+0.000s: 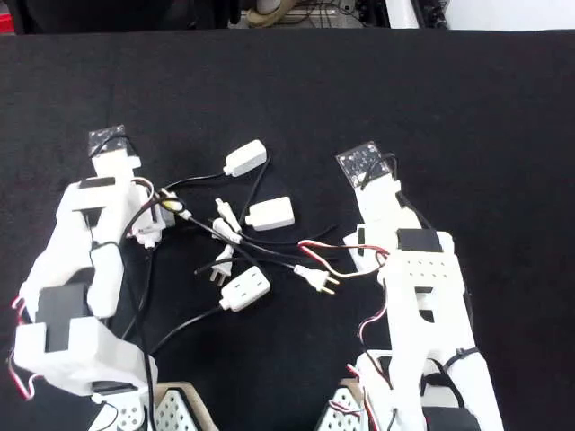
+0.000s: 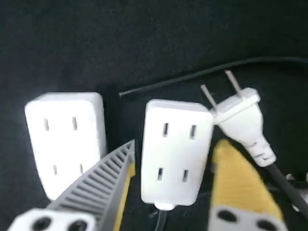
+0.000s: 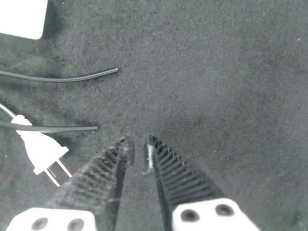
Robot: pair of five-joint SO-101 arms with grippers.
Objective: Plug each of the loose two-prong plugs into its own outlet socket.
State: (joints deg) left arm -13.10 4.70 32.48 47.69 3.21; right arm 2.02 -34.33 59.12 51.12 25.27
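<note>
- Left gripper [image 2: 175,144] first: my grey ribbed finger and my yellow-taped finger stand wide apart. A white outlet socket [image 2: 173,159] shows between them, slots facing up. They are not closed on it, and I cannot tell whether either one touches it.
- Just beside that socket lies a loose plug [image 2: 238,113], its prongs bare. On the socket's other side, a little apart, sits a second socket [image 2: 65,139].
- Right gripper [image 3: 138,148]: my ribbed fingers are drawn almost together with a thin slit at the tips. Nothing is in it, and bare cloth lies under it.
- Near those fingers lies another plug [image 3: 41,149], unplugged, its prongs angled towards my wrist.
- From above I count three white sockets between my arms: the near socket [image 1: 244,288], the middle socket [image 1: 270,213] and the far socket [image 1: 245,158].
- Plugs look like four. The rightmost plug [image 1: 316,280] and a lower plug [image 1: 218,269] are clear, while the crowded pair [image 1: 225,223] lies in the black cords, so I am unsure of the count.
- All of it rests on a black cloth [image 1: 449,108] that covers the table.
- Beyond the far edge is a strip of room with cables [image 1: 296,11].
</note>
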